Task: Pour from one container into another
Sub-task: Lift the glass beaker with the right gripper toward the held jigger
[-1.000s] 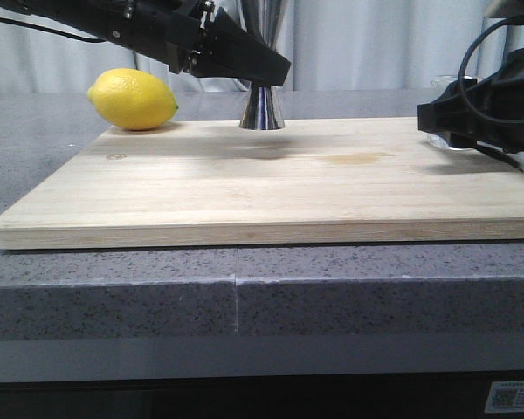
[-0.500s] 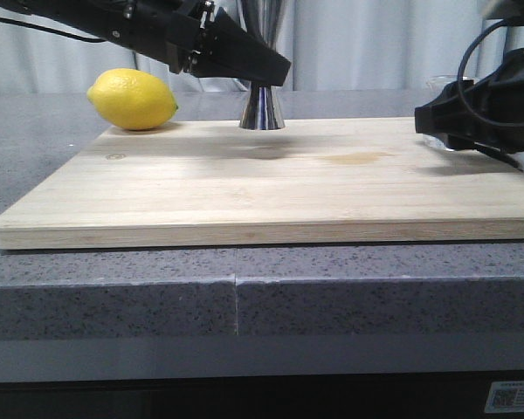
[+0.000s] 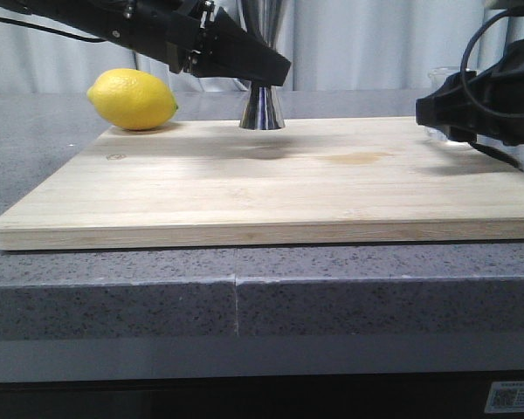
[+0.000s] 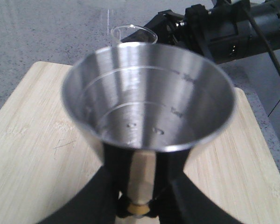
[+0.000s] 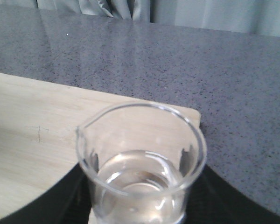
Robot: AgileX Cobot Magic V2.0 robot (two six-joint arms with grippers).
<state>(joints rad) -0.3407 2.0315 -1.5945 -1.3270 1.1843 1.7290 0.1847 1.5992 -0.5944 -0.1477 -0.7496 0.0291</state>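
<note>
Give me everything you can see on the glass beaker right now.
The glass beaker is small, clear and upright, with a pouring lip on its rim and clear liquid in its lower part. The right gripper holds it between dark fingers on either side. It sits by the wooden board's far right corner; whether its base touches the board cannot be told.

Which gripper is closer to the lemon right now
Left. The left gripper holds the steel jigger just right of the lemon; the right gripper is at the board's far right edge, around the glass beaker.
</note>
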